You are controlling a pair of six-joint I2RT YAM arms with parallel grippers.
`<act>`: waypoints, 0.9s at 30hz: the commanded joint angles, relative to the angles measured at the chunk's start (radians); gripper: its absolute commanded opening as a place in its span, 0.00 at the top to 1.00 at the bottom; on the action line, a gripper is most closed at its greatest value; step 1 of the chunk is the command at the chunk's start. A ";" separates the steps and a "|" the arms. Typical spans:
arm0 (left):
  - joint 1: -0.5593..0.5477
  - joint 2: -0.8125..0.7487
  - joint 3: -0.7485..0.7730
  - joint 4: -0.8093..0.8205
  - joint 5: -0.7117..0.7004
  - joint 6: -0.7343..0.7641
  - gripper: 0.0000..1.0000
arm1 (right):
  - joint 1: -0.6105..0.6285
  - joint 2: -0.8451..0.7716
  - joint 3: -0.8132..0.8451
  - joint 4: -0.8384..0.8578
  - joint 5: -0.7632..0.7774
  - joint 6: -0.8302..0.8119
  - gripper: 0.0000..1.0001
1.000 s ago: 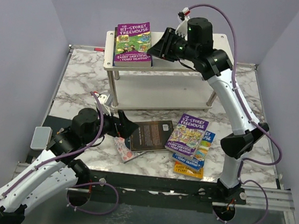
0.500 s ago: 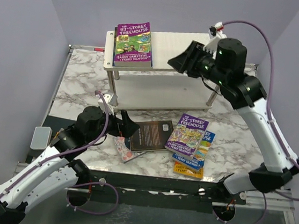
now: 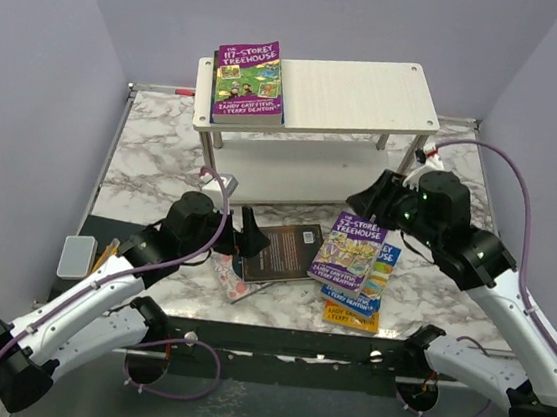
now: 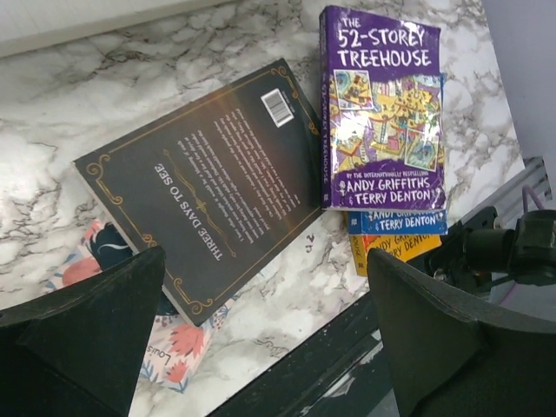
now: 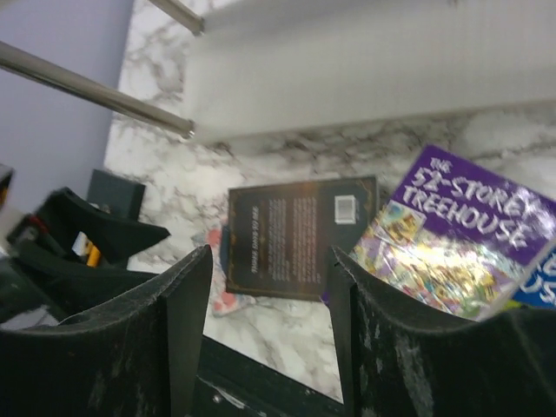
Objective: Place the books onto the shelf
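Left wrist, dark book (image 4: 208,182) between spread fingers (image 4: 87,330)

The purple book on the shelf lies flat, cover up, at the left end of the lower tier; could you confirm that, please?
Not quite. The purple book does lie flat, cover up, at the left end, but on the top tier of the shelf, not the lower one. The top external view shows this.
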 commanded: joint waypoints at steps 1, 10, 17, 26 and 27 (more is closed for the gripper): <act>-0.047 0.051 0.008 0.075 0.043 -0.027 0.01 | 0.004 -0.118 -0.175 -0.035 0.045 0.068 0.41; -0.285 0.272 0.032 0.243 -0.103 -0.094 0.01 | 0.004 -0.298 -0.482 -0.096 0.100 0.228 0.27; -0.343 0.429 0.049 0.340 -0.178 -0.124 0.01 | 0.005 -0.373 -0.584 -0.142 0.164 0.308 0.21; -0.342 0.592 0.056 0.473 -0.192 -0.145 0.01 | 0.005 -0.374 -0.706 -0.085 0.183 0.387 0.20; -0.343 0.607 0.059 0.483 -0.190 -0.142 0.01 | 0.005 -0.373 -0.724 -0.066 0.179 0.395 0.20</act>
